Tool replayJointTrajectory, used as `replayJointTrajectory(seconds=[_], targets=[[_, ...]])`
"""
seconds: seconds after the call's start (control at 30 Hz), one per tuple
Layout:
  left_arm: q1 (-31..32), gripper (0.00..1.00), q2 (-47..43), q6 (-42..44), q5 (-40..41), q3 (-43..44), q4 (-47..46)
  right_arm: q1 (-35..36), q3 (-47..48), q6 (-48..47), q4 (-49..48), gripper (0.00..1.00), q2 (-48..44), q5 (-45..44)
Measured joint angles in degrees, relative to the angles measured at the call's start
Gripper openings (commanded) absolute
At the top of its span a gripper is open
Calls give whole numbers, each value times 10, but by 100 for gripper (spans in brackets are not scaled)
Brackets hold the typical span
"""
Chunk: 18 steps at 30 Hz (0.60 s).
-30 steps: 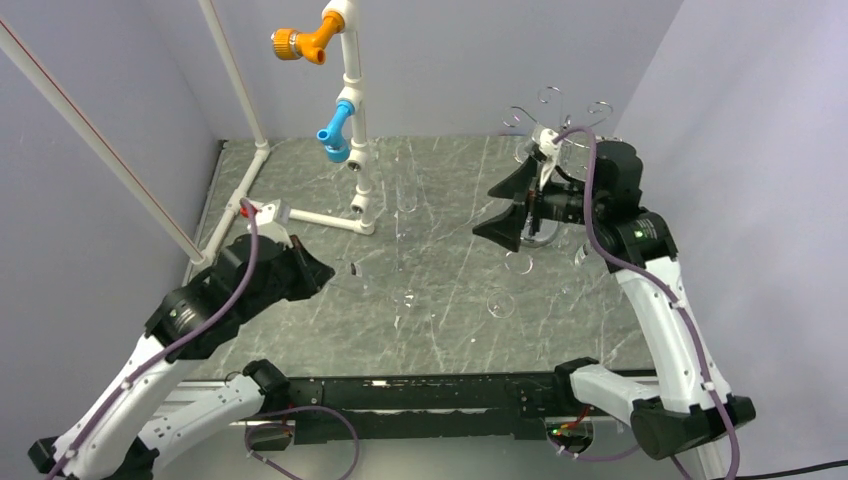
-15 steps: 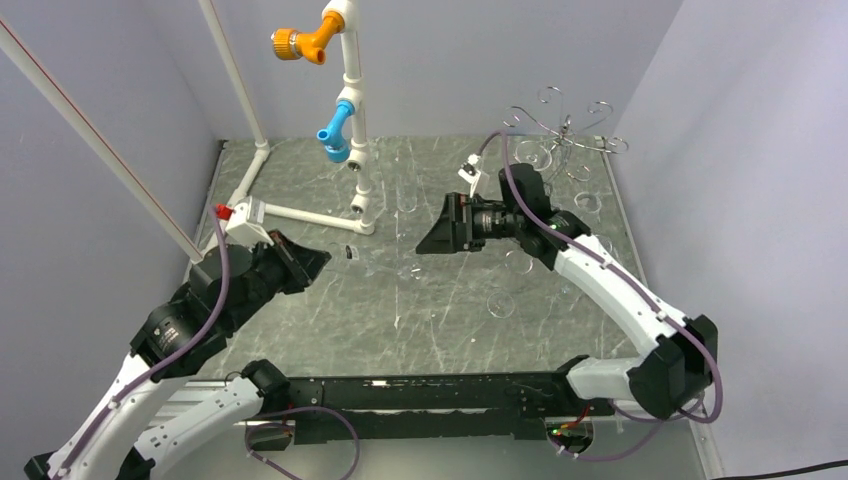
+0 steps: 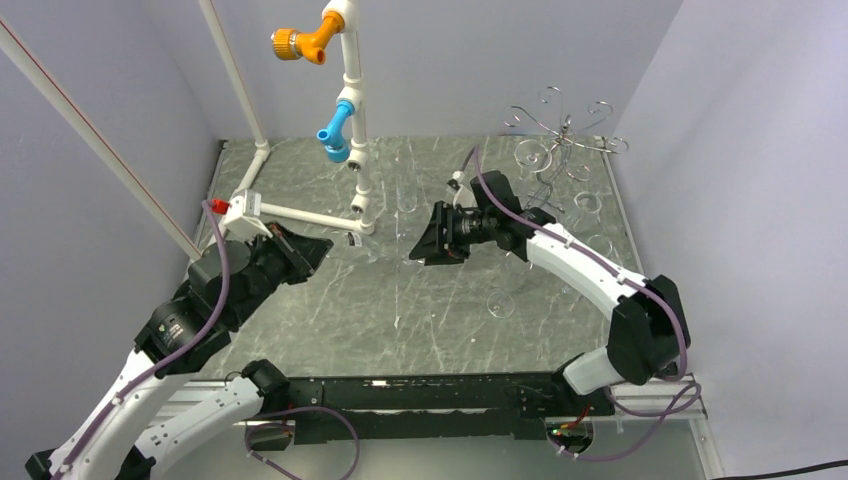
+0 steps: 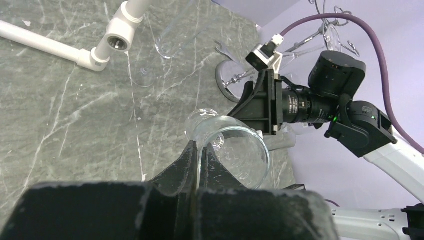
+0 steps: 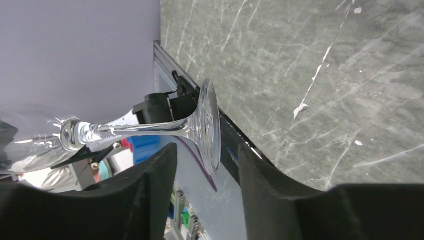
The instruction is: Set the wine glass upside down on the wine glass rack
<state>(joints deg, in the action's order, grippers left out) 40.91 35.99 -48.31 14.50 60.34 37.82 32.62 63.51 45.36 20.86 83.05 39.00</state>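
Note:
A clear wine glass (image 4: pixel 235 155) lies on its side in the air, its bowl toward my left arm. My left gripper (image 4: pixel 200 146) is shut on the bowl's rim, one finger inside and one outside. The glass's stem (image 5: pixel 135 129) and round foot (image 5: pixel 209 125) point at my right gripper (image 5: pixel 207 150). Its fingers stand apart on either side of the foot, with gaps on both sides. In the top view the two grippers, left (image 3: pixel 322 246) and right (image 3: pixel 420 245), face each other above the middle of the table. The chrome wine glass rack (image 3: pixel 562 135) stands at the back right.
Glasses hang upside down from the rack, one of them at its left side (image 3: pixel 530 152). More glasses stand on the table (image 3: pixel 500 303). The white pipe frame (image 3: pixel 355 120) with orange and blue fittings rises at the back left, its foot pipe (image 4: pixel 117 42) close to my left gripper.
My right arm has swung left from the rack to the glass's foot, and its jaws have narrowed around it. My left arm has shifted the held glass slightly toward the back.

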Motion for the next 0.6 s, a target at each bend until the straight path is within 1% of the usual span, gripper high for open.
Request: replayJointTrajectory(seconds=[0.03,0.1,0.17,0.2,0.27,0.4,0.43,0.57,0.6], targets=[[0,0,0,0,1,0,-2,1,0,3,-3,42,4,2],[0,0,1,0,3,0,-3,2,0,14,-13,39,14,9],[0,0,0,0,4,0,-3,3,1,22,-22,39,23,16],[0,0,0,0,4,0,-3,4,1,27,-26,36,28,21],[0,0,-2,0,4,0,-3,4,1,35,-35,22,36,28],[0,0,-10,0,10,0,-3,4,1,50,-57,2,43,47],[-1,0,-14,0,16,0,-2,3,1,51,-64,0,43,53],[-4,0,-31,0,37,0,-5,1,21,40,-77,0,43,73],[-4,5,-35,0,38,0,-10,1,28,35,-77,0,42,73]])
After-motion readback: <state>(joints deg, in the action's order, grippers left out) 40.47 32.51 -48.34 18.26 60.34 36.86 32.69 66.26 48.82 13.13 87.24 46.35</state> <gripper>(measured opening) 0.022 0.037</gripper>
